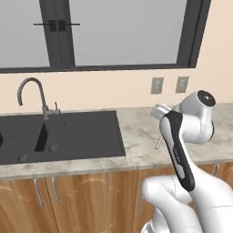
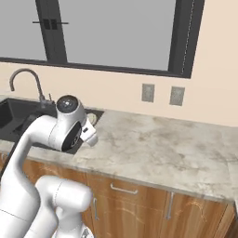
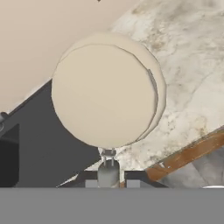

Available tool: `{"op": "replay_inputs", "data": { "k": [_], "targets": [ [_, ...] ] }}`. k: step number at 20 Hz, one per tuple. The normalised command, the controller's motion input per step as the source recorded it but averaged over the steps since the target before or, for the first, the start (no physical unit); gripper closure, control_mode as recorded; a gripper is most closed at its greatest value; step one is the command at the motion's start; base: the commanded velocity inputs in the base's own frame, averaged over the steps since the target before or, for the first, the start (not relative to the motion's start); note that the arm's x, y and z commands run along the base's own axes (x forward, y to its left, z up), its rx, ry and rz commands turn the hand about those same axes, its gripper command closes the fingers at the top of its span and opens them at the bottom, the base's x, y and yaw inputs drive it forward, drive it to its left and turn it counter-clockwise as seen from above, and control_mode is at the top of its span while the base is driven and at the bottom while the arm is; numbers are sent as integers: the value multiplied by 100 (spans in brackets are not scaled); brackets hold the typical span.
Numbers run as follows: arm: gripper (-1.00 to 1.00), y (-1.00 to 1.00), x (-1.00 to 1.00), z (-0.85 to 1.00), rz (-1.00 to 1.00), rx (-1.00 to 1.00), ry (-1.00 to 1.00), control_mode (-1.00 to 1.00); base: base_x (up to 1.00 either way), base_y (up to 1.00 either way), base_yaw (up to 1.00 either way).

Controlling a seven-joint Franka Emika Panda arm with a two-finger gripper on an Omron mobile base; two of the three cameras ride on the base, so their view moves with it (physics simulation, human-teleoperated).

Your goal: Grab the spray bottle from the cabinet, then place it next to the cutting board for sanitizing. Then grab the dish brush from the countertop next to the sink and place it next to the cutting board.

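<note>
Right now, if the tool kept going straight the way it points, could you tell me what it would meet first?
The tool is shut on the dish brush, whose round head blocks the line ahead. Beyond it, probably the countertop near the sink edge; depth is unclear.

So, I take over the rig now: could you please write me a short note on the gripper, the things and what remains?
Gripper: shut on the dish brush, holding its thin handle, with the round head ahead of the fingers.
Place: over the countertop, beside the sink.
Done: brush grabbed.
Left: carry it to the cutting board and set it down next to it.
Spray bottle step: cannot tell from here.
</note>
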Motion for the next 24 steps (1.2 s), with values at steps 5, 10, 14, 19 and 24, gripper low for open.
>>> {"op": "replay_inputs", "data": {
  "k": [5,10,14,19,24],
  "targets": [
    [100,0,0,0,0,0,0,100,-74,12,-12],
    [100,0,0,0,0,0,0,100,0,32,-78],
    [100,0,0,0,0,0,0,100,0,17,-100],
    [100,0,0,0,0,0,0,100,0,2,-100],
    [100,0,0,0,0,0,0,100,2,0,-95]
  ]
}}
